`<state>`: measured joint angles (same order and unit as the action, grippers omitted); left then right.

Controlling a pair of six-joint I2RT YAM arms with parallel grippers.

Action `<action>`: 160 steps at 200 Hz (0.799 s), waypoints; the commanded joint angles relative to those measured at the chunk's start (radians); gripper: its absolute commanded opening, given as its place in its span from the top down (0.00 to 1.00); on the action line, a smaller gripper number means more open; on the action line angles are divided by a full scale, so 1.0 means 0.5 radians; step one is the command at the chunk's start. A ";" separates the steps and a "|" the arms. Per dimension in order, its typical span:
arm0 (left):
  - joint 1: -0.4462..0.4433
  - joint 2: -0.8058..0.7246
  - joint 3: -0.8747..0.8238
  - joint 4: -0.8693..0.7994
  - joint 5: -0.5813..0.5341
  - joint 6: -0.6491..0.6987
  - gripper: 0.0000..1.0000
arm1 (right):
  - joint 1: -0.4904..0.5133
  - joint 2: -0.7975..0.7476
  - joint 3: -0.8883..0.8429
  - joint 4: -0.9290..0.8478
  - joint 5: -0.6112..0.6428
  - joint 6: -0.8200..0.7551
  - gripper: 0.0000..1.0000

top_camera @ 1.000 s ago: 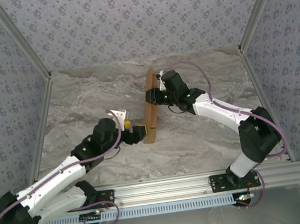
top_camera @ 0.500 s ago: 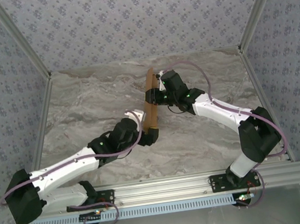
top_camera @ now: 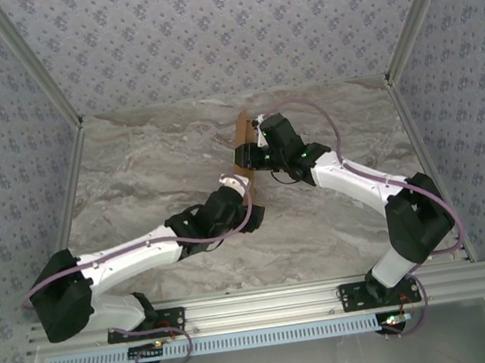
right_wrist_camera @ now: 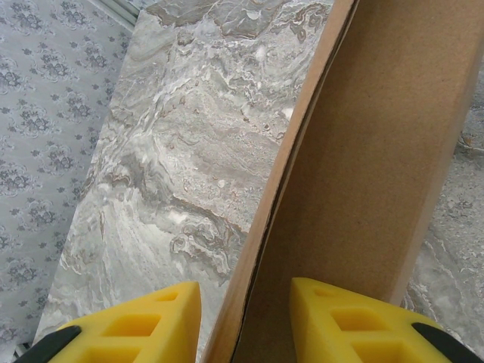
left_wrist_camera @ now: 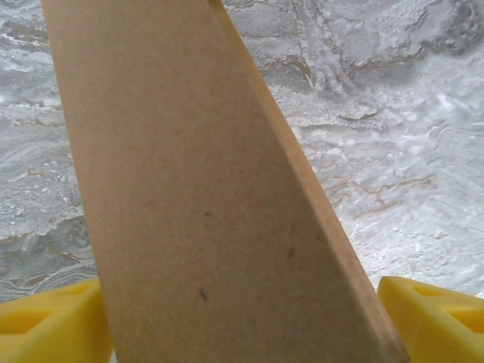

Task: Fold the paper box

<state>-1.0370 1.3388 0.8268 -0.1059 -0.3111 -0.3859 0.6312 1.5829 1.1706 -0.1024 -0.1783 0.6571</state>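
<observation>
Paper box [top_camera: 241,137]: plain brown board, standing on edge, caught between both sets of your fingers. Right fingers [right_wrist_camera: 151,325] are narrow, one yellow pad on each side of the doubled cardboard edge, clamped on it. Left fingers [left_wrist_camera: 431,318] are spread wide with a flat panel spanning the gap between them; you cannot tell whether they press on it. Right gripper [right_wrist_camera: 246,291] sits on the part of the box toward the table's [top_camera: 135,178] far edge. Left gripper [left_wrist_camera: 238,302] covers the end toward the table's near edge. The box is about the middle of the table, its length running near to far, with the far end slanted a little right. Your arms reach in from the table's near edge, elbows out.
</observation>
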 commanded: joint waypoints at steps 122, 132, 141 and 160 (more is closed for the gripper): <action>0.140 -0.265 -0.154 0.210 0.277 0.410 0.46 | -0.070 -0.054 0.267 -0.428 0.089 -0.218 0.44; 0.187 -0.303 -0.176 0.216 0.345 0.460 0.47 | -0.095 -0.090 0.305 -0.461 0.099 -0.252 0.43; 0.233 -0.337 -0.191 0.223 0.411 0.503 0.47 | -0.117 -0.126 0.329 -0.482 0.104 -0.294 0.43; 0.355 -0.397 -0.215 0.232 0.547 0.583 0.48 | -0.198 -0.221 0.350 -0.517 0.103 -0.399 0.41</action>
<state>-0.9215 1.1954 0.7326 -0.0486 -0.1520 -0.1791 0.5793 1.5589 1.2991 -0.2817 -0.1566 0.5529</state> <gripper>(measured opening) 0.563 0.583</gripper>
